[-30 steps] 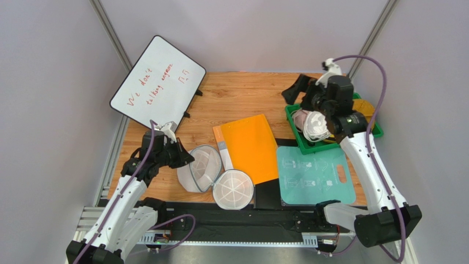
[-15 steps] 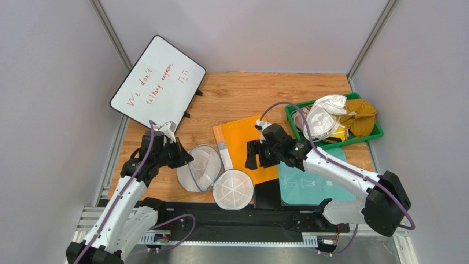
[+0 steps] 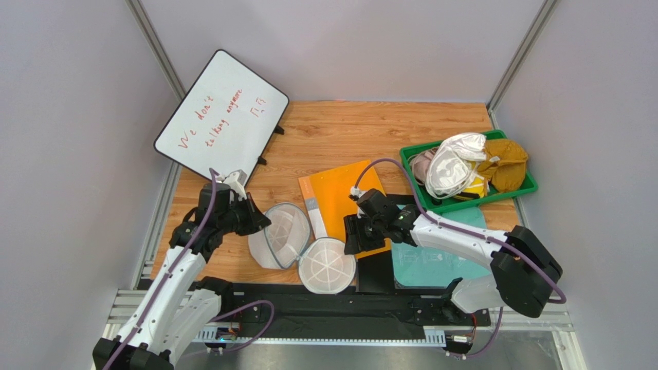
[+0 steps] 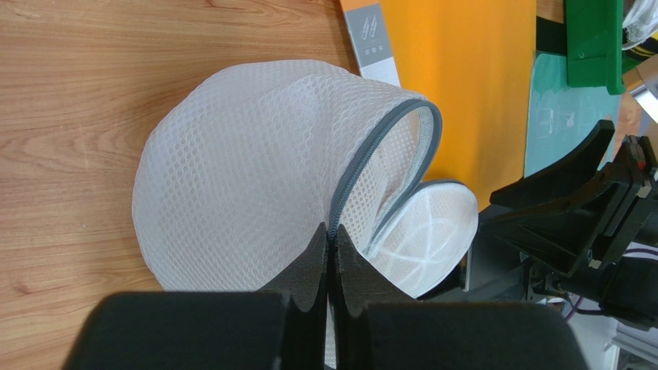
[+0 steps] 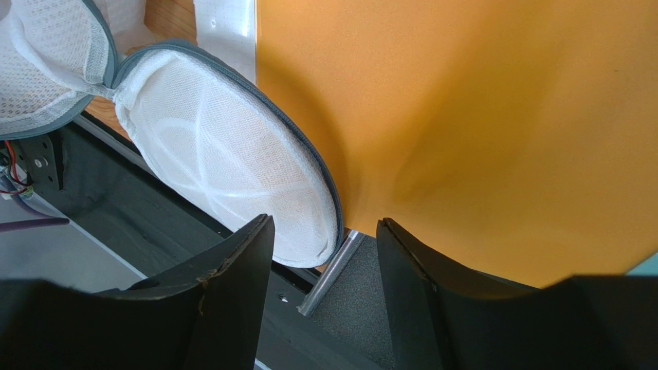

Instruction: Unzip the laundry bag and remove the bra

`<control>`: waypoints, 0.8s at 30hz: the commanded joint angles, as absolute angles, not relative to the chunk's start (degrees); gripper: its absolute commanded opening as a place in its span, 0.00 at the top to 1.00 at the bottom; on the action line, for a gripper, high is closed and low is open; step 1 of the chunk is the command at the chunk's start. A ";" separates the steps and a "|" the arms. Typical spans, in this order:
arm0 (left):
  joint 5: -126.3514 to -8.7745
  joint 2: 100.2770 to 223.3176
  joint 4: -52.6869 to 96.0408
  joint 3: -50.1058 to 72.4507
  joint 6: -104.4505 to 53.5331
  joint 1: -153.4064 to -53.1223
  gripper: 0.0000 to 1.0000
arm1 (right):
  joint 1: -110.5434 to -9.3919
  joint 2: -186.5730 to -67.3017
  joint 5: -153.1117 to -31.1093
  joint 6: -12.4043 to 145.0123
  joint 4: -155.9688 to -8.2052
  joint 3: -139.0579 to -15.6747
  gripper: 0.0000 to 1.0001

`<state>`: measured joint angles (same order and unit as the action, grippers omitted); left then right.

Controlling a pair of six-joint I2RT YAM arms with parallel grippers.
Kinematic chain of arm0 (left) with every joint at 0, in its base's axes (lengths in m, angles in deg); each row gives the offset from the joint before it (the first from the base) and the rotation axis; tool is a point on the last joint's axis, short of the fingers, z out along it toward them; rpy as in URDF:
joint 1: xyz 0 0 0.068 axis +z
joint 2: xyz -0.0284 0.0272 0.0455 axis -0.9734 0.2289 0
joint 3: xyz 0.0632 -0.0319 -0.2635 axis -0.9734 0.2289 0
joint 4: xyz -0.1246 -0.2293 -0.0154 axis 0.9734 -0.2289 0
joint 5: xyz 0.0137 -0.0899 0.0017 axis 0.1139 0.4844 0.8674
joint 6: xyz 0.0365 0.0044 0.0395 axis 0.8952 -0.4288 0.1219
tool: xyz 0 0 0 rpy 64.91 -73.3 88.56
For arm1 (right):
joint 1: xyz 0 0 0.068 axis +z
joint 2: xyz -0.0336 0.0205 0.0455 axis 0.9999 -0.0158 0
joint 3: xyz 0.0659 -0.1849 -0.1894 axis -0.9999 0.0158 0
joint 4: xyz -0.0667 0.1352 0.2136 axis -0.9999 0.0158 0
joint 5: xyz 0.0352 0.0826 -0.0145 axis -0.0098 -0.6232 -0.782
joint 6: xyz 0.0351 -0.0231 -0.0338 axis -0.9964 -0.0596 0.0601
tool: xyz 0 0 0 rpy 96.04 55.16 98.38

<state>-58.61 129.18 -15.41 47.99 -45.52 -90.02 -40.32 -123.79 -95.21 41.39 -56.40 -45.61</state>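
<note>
Right fingers (image 5: 232,293), spread, have swung from the mustard-brown fabric bra (image 3: 510,166) in the green tray (image 3: 407,159) at two o'clock to the round white mesh laundry bag (image 3: 278,231); left fingers (image 4: 313,270) pinch its rim (image 4: 378,146); hold that steady.

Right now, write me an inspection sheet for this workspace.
Surface: wooden table, no spills seen.
Job's things: laundry bag unzipped, lid flapped open; mustard bra in green tray.
Clutter: orange folder, teal mat, whiteboard, other garments in tray.
End effectors: left end effector shut on the bag's zipper rim; right end effector open over the lid's edge.
Cables: purple cable along each arm, right one looping above the folder.
Surroundings: grey walls, metal frame posts and rails.
</note>
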 commanded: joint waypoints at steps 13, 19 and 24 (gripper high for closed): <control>-59.92 129.63 -15.76 47.13 -45.17 -89.86 1.00 | -39.44 -129.62 -99.50 44.37 -56.24 -49.44 1.00; -62.11 129.90 -16.20 47.48 -45.78 -89.77 1.00 | -39.52 -127.16 -95.55 49.81 -42.55 -57.71 1.00; -63.34 129.37 -13.83 50.29 -48.67 -91.44 1.00 | -40.05 -126.01 -92.65 52.90 -32.07 -67.55 1.00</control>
